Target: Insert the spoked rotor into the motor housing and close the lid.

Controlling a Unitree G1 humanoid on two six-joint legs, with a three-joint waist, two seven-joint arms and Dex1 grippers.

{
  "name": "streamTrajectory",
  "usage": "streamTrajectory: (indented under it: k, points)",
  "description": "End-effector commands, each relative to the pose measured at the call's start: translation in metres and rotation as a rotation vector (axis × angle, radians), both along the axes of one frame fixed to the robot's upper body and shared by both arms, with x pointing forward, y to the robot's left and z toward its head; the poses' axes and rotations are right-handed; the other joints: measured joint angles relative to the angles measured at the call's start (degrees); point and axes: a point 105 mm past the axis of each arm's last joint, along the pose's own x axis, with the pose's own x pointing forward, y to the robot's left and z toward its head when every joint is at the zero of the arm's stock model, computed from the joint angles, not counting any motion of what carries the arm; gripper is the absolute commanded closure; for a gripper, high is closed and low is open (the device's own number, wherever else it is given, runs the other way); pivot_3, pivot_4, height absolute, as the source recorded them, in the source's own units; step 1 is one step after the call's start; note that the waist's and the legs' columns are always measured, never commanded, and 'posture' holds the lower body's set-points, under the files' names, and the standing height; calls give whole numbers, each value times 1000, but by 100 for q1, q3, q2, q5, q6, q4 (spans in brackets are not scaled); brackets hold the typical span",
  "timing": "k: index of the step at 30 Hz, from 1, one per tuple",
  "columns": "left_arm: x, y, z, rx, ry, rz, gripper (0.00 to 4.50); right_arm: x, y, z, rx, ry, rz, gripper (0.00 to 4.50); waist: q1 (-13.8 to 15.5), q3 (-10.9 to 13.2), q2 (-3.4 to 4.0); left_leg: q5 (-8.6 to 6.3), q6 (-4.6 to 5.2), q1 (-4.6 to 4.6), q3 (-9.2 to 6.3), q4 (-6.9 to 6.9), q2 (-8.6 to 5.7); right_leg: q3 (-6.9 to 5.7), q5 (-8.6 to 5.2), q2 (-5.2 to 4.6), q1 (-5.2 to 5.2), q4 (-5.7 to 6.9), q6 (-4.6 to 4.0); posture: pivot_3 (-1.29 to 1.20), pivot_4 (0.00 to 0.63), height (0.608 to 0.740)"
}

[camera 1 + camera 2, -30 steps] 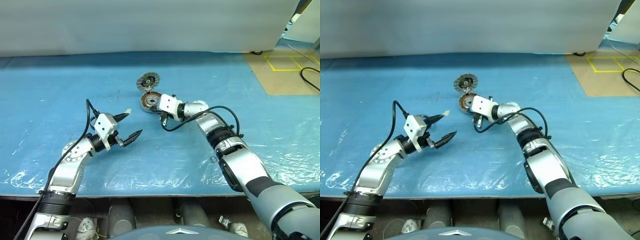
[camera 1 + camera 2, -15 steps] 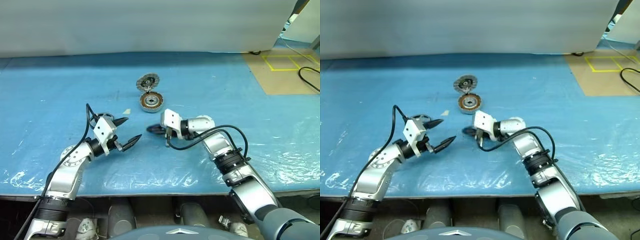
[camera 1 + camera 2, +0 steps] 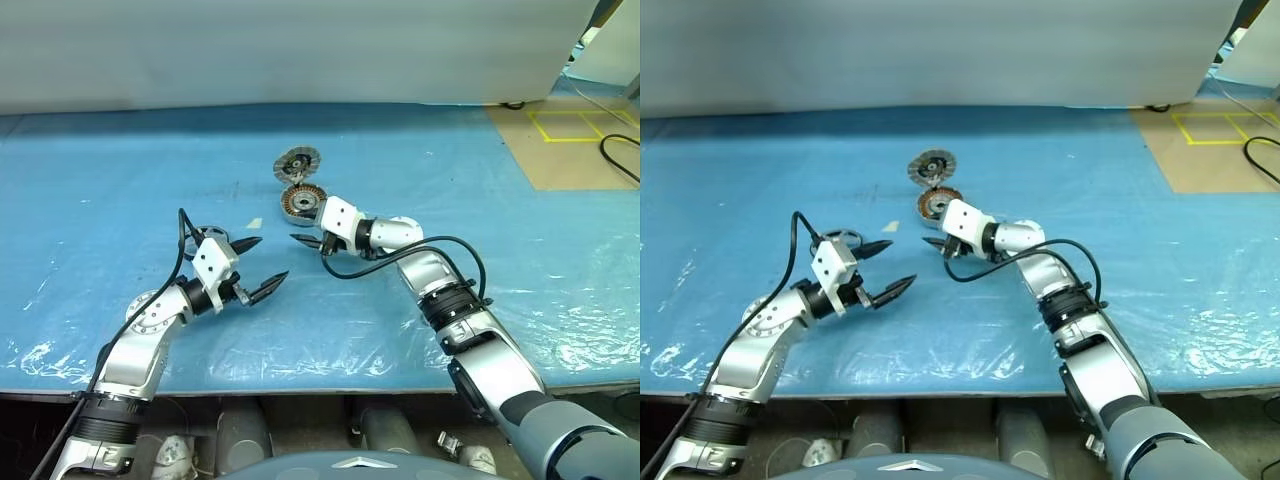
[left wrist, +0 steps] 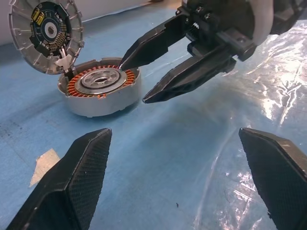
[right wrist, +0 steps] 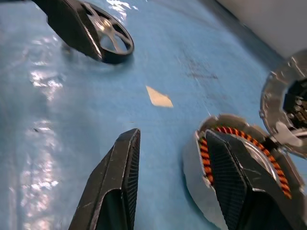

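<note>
So far almost nothing of the job is done, as I judge it. The short round metal motor housing [image 3: 300,202], silver-rimmed with copper-coloured windings around a dark centre, sits on the blue plastic-covered worktop [image 3: 480,170] a little above the middle of the head view, and its well has no rotor in it. The silver-grey slotted lid [image 3: 296,161] stands tilted open just behind it, touching the housing's far edge where it seems hinged.

The thin black spoked rotor [image 3: 841,240], a ring with pale spokes and a small hub, lies flat on the worktop left of centre, well apart from the housing and just behind my left claw [image 3: 253,267]. That claw is spread wide, though not fully, and holds nothing.

My right claw [image 3: 306,240] hovers just in front of the housing, near the frame's centre. Its two black fingers stand partly apart with nothing between them; in the right wrist view one fingertip [image 5: 230,177] overlaps the housing's rim, though I cannot tell whether it touches.

What is left, then, is everything: pick up the rotor, carry it over, seat it in the housing, and swing the lid down. The left claw looks best placed for the rotor.
</note>
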Motion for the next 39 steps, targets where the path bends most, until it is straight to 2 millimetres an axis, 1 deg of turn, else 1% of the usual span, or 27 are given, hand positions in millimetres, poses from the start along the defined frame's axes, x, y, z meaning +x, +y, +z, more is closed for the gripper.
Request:
streamTrajectory:
  k: [1,8,11,13,14,18,19,25,28,30,34,36,39]
  points:
    - [-3,-3,8,-1,-33,-14,0,5,6,14,1,-73,5,2227,1,0,0,0,0,0,0,0,0,0,0,0,0,0,0,0,150,740]
    - [-3,-5,6,1,-28,-21,0,10,5,0,-63,-77,-19,2227,5,0,0,0,0,-1,0,0,-1,0,0,0,0,0,0,0,150,740]
    - [-2,-7,6,0,-27,-24,0,14,4,-10,-117,-83,-43,2227,-8,0,0,0,0,1,0,1,-1,1,0,0,0,1,0,0,150,740]
    - [-2,-8,6,0,-28,-25,0,18,3,-16,-147,-93,-68,2616,-3,0,0,0,0,4,0,2,0,0,0,0,2,3,0,0,150,740]
    - [-2,-8,6,0,-29,-24,0,20,2,-17,-162,-104,-75,2881,-2,0,0,0,0,5,0,2,0,1,0,0,2,4,0,0,150,740]
    - [-2,-7,6,1,-32,-19,0,23,3,-16,-170,-128,-79,4221,-2,0,1,0,0,12,0,4,-1,2,0,-1,8,4,0,0,150,740]
    - [-2,-7,6,2,-32,-17,0,24,3,-15,-167,-134,-79,4484,0,-1,1,0,0,11,0,4,0,2,0,-1,8,5,0,0,150,740]
    - [-2,-6,4,6,-29,-13,0,25,3,-14,-139,-121,-80,4484,-2,0,1,0,1,10,0,6,0,2,0,0,7,5,-1,0,150,740]
    - [-2,-7,4,7,-30,-14,0,26,0,-11,-127,-119,-88,4484,-2,0,1,-1,1,10,0,6,-1,3,0,-1,7,5,-1,0,150,740]
    - [-2,-7,5,7,-31,-14,0,25,1,-6,-64,-67,-80,4484,-2,0,1,-1,1,9,0,6,-1,3,0,-1,7,5,-1,0,150,740]
    - [-2,-6,5,9,-32,-14,0,16,5,4,0,-1,-9,4484,-1,0,1,-2,3,4,0,6,0,2,0,-1,4,3,-1,0,150,740]
    - [-2,-6,5,11,-32,-14,0,8,7,7,13,28,50,4484,2,0,1,-1,3,1,0,5,1,1,0,0,2,2,-1,0,150,740]
    - [-2,-5,5,13,-30,-12,0,-8,9,6,18,91,128,4484,10,0,0,-1,4,0,0,2,5,-3,0,2,2,2,-1,0,150,740]
